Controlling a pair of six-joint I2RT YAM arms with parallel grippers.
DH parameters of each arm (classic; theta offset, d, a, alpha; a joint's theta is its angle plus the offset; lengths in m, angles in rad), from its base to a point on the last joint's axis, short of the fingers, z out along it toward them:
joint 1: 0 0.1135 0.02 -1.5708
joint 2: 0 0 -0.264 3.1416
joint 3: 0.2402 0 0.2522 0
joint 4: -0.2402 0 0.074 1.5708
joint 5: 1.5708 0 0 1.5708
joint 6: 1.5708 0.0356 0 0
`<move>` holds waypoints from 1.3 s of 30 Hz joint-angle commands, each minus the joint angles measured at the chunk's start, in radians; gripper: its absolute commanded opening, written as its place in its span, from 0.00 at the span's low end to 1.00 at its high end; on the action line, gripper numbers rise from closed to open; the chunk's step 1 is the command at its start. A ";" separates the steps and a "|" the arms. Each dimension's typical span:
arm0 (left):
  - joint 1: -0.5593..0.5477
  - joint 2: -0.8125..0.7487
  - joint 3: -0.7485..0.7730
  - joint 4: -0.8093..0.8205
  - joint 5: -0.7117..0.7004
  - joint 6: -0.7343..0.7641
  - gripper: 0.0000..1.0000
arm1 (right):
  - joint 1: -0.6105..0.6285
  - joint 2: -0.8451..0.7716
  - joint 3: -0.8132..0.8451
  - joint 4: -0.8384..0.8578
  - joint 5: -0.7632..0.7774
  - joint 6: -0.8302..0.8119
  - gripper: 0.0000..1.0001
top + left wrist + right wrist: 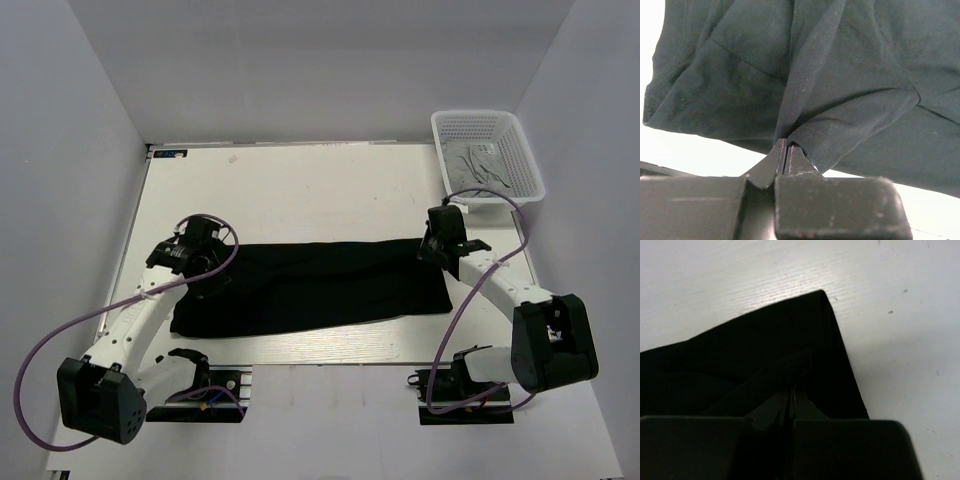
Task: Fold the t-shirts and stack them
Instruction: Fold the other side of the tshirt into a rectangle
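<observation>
Two t-shirts are showing. One black t-shirt is lying folded into a long band across the near half of the counter, stretching from the left arm to the right arm. One light grey t-shirt is sitting crumpled inside the single white mesh basket at the far right corner, well apart from the black one. The left gripper is pinching a fold at the black shirt's left end, its jaws pressed closed on the cloth, with creases running up from the pinch. The right gripper is clamping the shirt's right end just beside its far corner, jaws likewise closed on cloth. The basket is standing just beyond the right wrist. Two purple cables are looping off the arms, one on each.
</observation>
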 commanded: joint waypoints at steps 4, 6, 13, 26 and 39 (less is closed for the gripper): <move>-0.002 0.027 0.020 -0.032 0.026 0.020 0.27 | 0.002 -0.093 -0.061 -0.029 0.071 0.079 0.50; -0.002 0.015 0.032 -0.063 0.026 0.031 0.79 | 0.002 -0.114 -0.069 -0.111 0.113 0.107 0.57; 0.017 -0.024 0.080 0.046 0.015 0.021 1.00 | 0.005 -0.324 -0.062 -0.094 0.057 0.054 0.90; 0.038 0.289 0.147 0.324 -0.258 -0.097 0.72 | 0.036 -0.093 -0.026 0.083 -0.258 -0.030 0.90; 0.132 0.487 0.136 0.480 -0.292 -0.019 0.37 | 0.035 0.036 -0.038 0.118 -0.246 0.008 0.90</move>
